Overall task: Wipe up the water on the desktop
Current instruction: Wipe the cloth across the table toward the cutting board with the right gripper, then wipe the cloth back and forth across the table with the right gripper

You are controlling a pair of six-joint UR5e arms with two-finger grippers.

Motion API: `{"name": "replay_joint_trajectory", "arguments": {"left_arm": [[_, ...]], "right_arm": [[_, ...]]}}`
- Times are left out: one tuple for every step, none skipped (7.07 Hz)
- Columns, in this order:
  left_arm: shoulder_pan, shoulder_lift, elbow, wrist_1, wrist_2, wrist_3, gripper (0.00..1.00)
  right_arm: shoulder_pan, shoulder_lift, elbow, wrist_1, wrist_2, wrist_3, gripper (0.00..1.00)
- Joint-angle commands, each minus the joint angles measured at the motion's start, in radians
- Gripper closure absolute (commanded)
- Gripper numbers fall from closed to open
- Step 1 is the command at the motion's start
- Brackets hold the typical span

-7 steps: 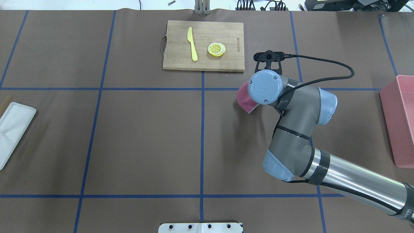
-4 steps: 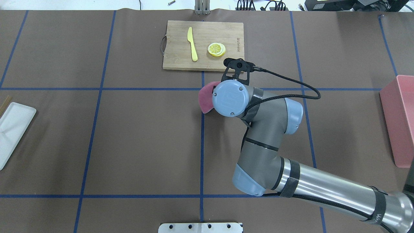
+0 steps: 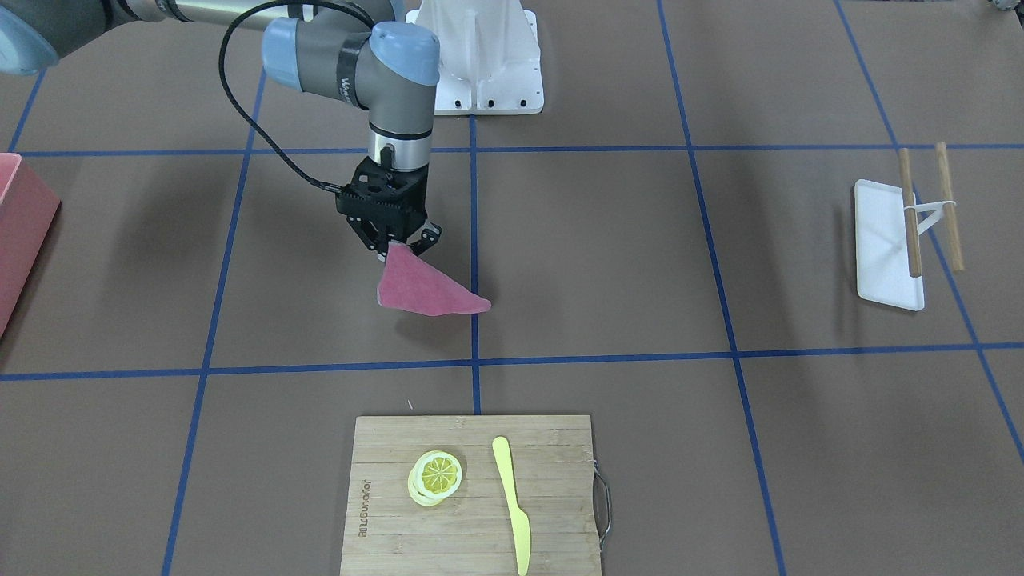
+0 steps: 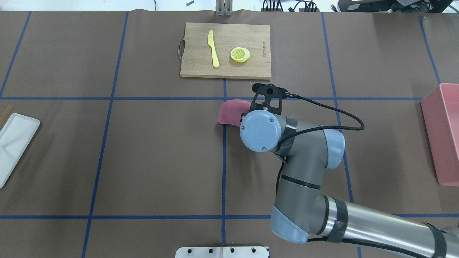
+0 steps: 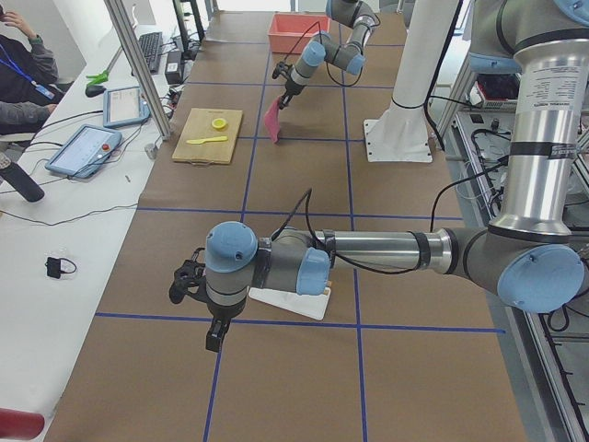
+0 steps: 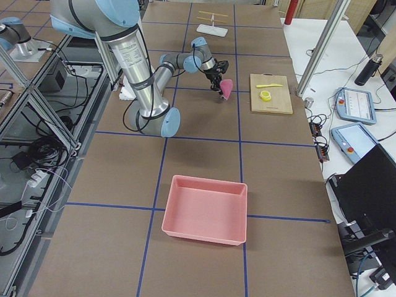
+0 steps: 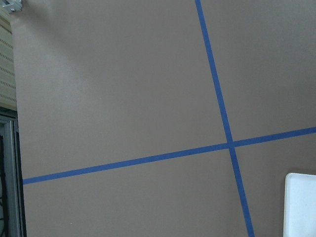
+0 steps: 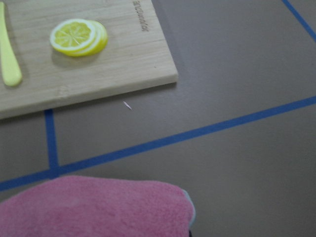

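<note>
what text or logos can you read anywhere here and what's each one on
Bamboo cutting board: an engraved brand word along one short edge, too blurred to read.
Right arm: white lettering on a black band, starts with "W", the rest unreadable.
Blue joint cap: an embossed logo, no legible letters.
Pink cloth and white tray: no text.

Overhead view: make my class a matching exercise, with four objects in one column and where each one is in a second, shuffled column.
Objects:
1. pink cloth
2. yellow knife
3. white tray
4. pink bin

Places:
A. lying on the cutting board
B. at the view's right edge
C. gripped by the right hand
D. at the view's left edge

Pairs: 1-C, 2-A, 3-D, 4-B
</note>
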Motion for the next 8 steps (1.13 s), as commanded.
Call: {"name": "replay_joint_trajectory", "arguments": {"left_arm": [[0.001,-0.002,-0.002,0.0,0.0,-0.006,0.02],[0.003,-0.002,-0.002,-0.003,0.0,-0.006,0.02],[0.003,-0.002,-0.002,-0.003,0.0,-0.006,0.01],[0.003,-0.002,-0.002,-0.003,0.0,-0.006,0.01],[0.003,-0.002,-0.002,-0.008,0.0,-0.006,0.02],[0.003,-0.002,-0.002,-0.008,0.0,-0.006,0.02],[0.003,-0.002,-0.002,-0.008,0.0,-0.006,0.01],[0.003,-0.002,-0.001,-0.008,0.0,-0.006,0.02]], "right_arm": [[-0.035,-0.134,0.181,-0.186,0.002,-0.072,1.0],[-0.032,-0.168,0.215,-0.243,0.002,-0.083,1.0],[-0.04,-0.231,0.263,-0.28,0.0,-0.084,1.0],[-0.048,-0.283,0.301,-0.331,0.0,-0.084,1.0],[-0.048,-0.303,0.303,-0.372,-0.008,-0.108,1.0],[-0.046,-0.344,0.303,-0.383,-0.029,-0.138,1.0],[-0.03,-0.349,0.289,-0.38,-0.032,-0.176,1.0],[0.009,-0.345,0.277,-0.376,-0.034,-0.222,1.0]]}}
